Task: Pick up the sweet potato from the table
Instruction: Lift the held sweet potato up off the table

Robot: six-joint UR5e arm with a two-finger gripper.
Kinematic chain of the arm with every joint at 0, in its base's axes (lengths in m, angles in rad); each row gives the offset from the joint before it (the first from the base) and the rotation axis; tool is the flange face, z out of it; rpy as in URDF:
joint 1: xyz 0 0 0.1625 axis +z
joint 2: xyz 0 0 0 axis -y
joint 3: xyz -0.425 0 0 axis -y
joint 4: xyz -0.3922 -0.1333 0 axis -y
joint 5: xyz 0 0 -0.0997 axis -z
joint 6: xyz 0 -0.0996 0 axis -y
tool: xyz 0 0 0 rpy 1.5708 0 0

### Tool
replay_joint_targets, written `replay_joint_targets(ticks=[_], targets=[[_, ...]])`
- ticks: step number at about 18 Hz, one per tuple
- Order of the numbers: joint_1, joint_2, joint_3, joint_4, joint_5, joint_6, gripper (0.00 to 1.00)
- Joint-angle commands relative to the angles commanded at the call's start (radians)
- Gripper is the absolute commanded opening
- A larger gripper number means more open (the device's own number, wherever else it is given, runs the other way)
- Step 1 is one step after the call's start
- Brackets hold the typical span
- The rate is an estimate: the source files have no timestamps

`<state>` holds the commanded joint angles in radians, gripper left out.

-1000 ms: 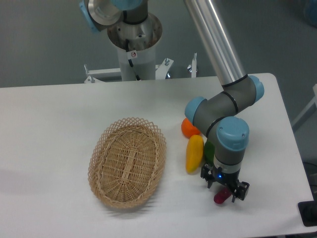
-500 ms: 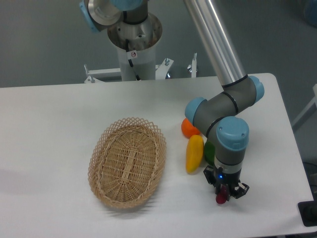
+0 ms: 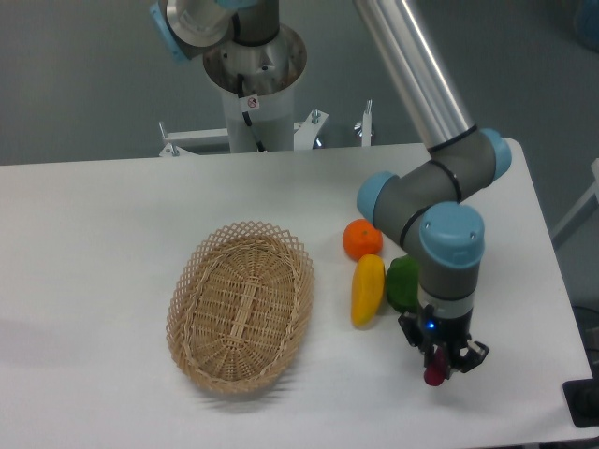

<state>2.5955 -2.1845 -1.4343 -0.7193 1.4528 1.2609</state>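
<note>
As the view runs from its left edge rightward, the first item is the table [image 3: 94, 234], a white top with a rounded far-right corner, bare across its left part.

Item: wicker basket [image 3: 241, 306], oval, open-weave rim, lying on the table left of centre; nothing seen inside it.

Item: robot base column [image 3: 255, 84], white and grey, standing behind the table's far edge above the basket.

Item: yellow vegetable [image 3: 367, 289], elongated, lying on the table right of the basket, long axis roughly front to back.

Item: orange [image 3: 362, 239], round, just beyond the far end of the yellow vegetable, touching or nearly touching it.

Item: green vegetable [image 3: 403, 283], just right of the yellow one, partly hidden by the arm's wrist.

Item: arm [image 3: 421, 94], silver tube descending from the top of the view to blue-capped grey joints, wrist pointing straight down over the table's front right area.

Item: gripper [image 3: 437, 368], fingers drawn narrow and clamped on the sweet potato [image 3: 435, 375], of which only a small magenta-purple part shows below the fingertips. Whether the sweet potato touches the table or hangs just above it cannot be told. It sits near the front right of the table, right of and nearer the camera than the yellow vegetable.
</note>
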Motion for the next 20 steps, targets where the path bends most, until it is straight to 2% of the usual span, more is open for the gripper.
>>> replay_joint_targets(ticks=[3, 6, 8, 10, 12, 14, 18, 20], targets=[[0.018, 0.054, 0.012, -0.106, -0.002, 0.006, 0.40], [0.043, 0.100, 0.066, -0.288, -0.006, 0.072, 0.40], [0.066, 0.130, 0.087, -0.360, -0.008, 0.089, 0.40], [0.083, 0.156, 0.091, -0.390, -0.020, 0.091, 0.40], [0.106, 0.184, 0.091, -0.394, -0.028, 0.101, 0.40], [0.127, 0.204, 0.095, -0.400, -0.043, 0.164, 0.40], [0.201, 0.244, 0.123, -0.526, -0.106, 0.271, 0.40], [0.215, 0.245, 0.137, -0.563, -0.106, 0.305, 0.40]])
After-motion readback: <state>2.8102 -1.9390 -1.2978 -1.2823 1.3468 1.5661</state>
